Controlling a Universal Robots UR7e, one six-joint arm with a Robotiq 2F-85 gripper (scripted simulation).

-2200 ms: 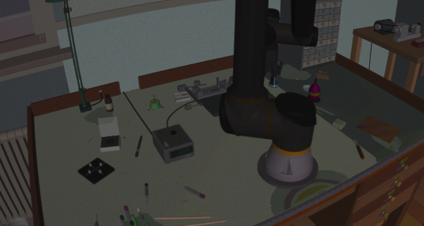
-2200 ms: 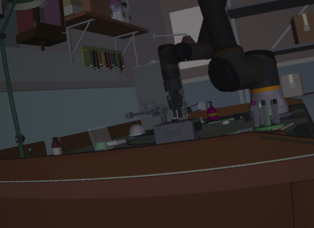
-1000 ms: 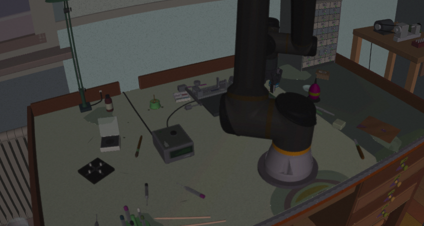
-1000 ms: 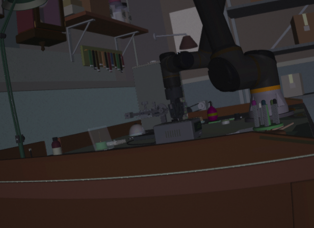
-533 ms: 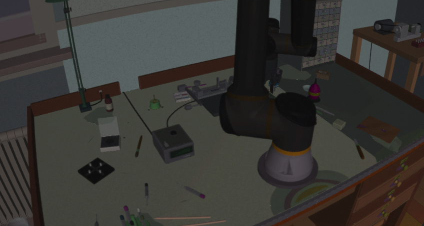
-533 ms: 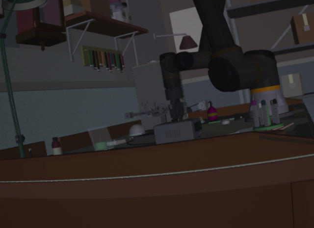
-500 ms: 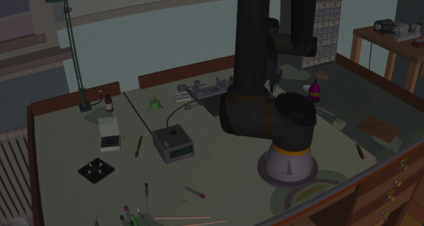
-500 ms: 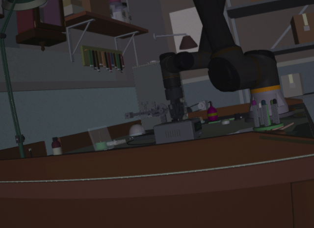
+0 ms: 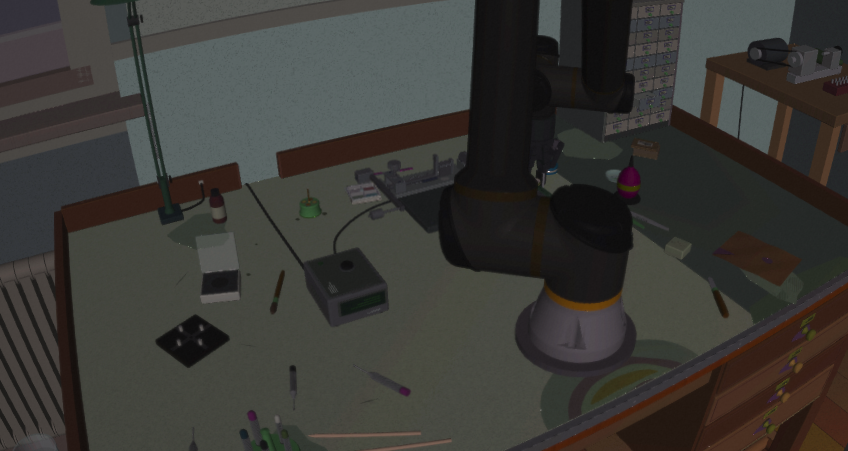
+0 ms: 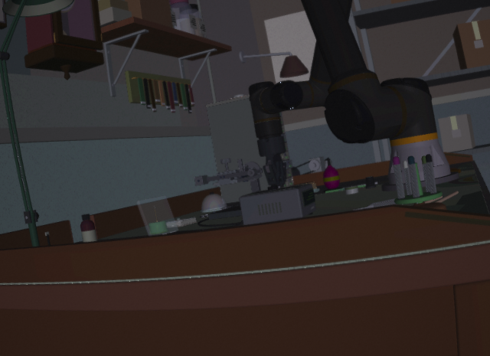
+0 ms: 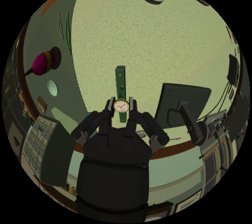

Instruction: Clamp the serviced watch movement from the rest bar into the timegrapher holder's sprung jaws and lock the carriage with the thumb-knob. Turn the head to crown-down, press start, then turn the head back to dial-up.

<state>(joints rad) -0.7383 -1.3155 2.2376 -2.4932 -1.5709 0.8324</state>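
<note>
The watch movement (image 11: pixel 121 105), a small round cream dial with a gold rim, sits on the green rest bar (image 11: pixel 120 92). My gripper (image 11: pixel 121 106) hangs straight down over the bar, and I have the movement clamped between my fingers. The timegrapher holder (image 9: pixel 416 179) stands on its dark base plate to the left of the bar, near the back rail. Its grey display box (image 9: pixel 347 287) sits nearer the front, joined by a cable. From the side camera my arm hides most of the bar.
A drawer cabinet (image 9: pixel 648 60) stands at the back right corner. A magenta and yellow oiler (image 9: pixel 629 182) stands just right of the bar. Small dishes, tweezers and screwdrivers lie scattered on the mat. A lamp (image 9: pixel 143 90) rises at the back left.
</note>
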